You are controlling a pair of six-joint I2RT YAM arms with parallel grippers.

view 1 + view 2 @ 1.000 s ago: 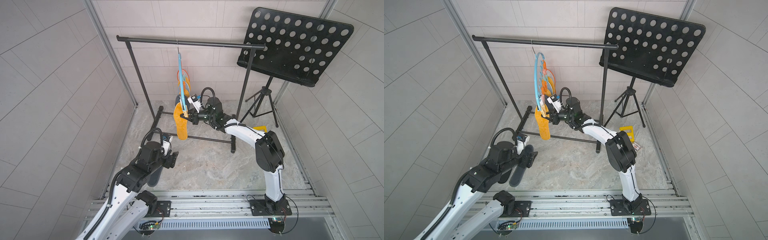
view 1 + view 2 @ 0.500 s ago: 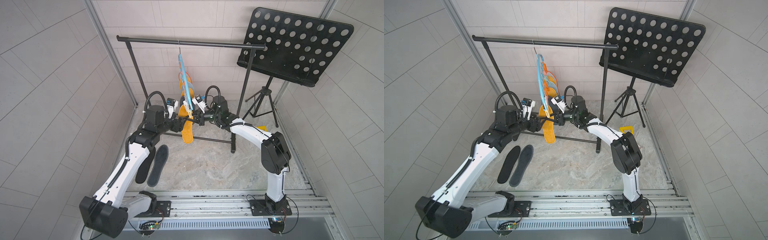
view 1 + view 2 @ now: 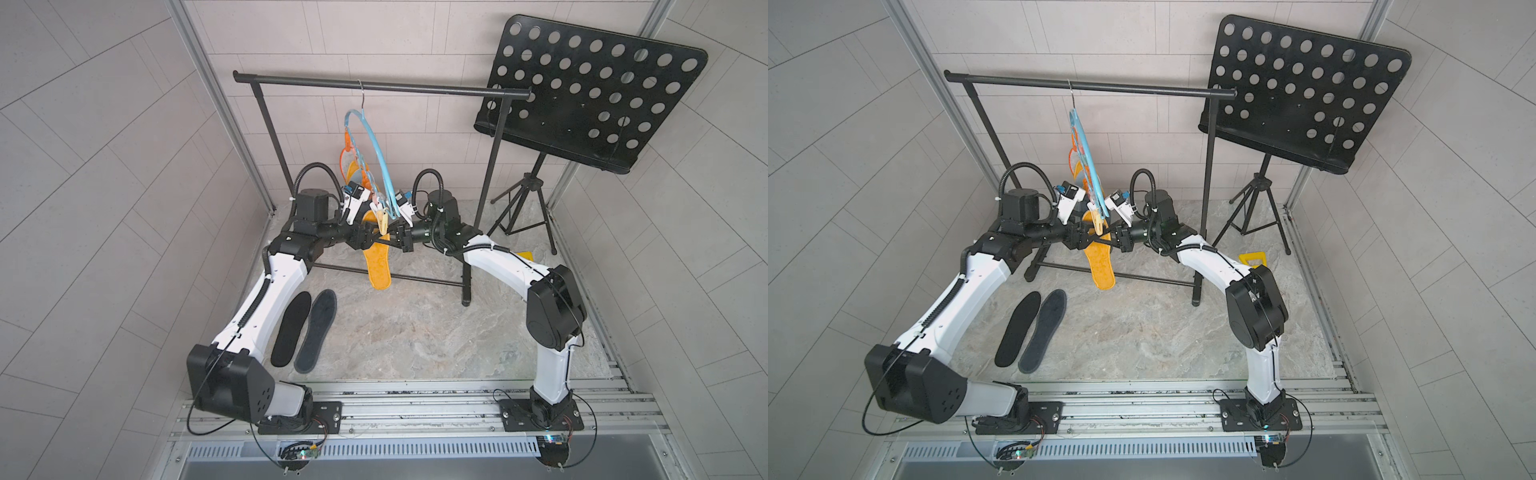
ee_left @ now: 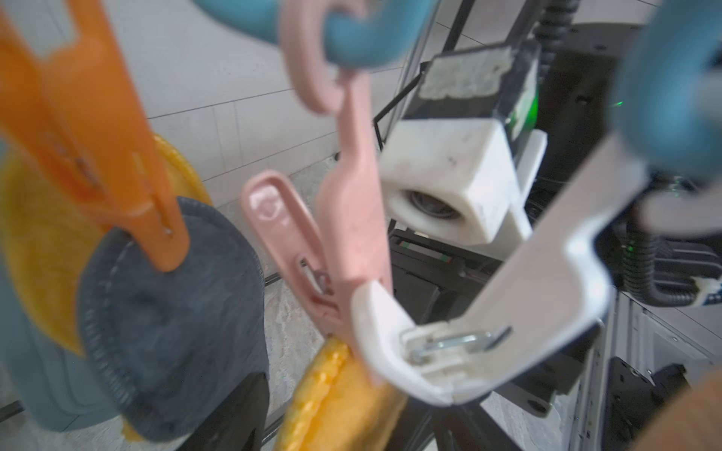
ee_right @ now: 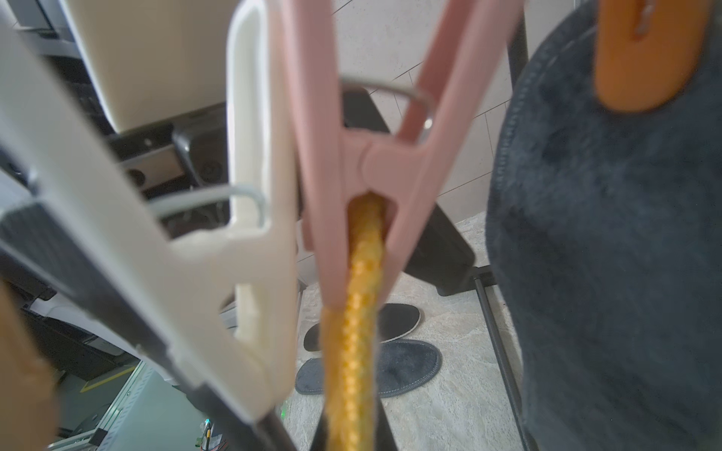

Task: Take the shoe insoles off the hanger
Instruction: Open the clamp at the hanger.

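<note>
Yellow insole (image 3: pixel 379 270) hangs long-axis down under pink clip (image 4: pixel 351 218); left jaws apart, straddling its top; right jaws together opposite.

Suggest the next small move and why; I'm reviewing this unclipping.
Probably close the left gripper on the orange-yellow insole just below the pink clip: its jaws look open around it, the right gripper is shut on it, and the clip pinches its top.

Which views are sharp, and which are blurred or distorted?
In both top views: sharp and evenly lit, though the wall tile lines bow from wide-angle distortion. Left wrist view: the orange clip and hanger close to the lens are badly blurred. Right wrist view: the hanging grey insole is soft; the grey insole on the floor is crisper.
</note>
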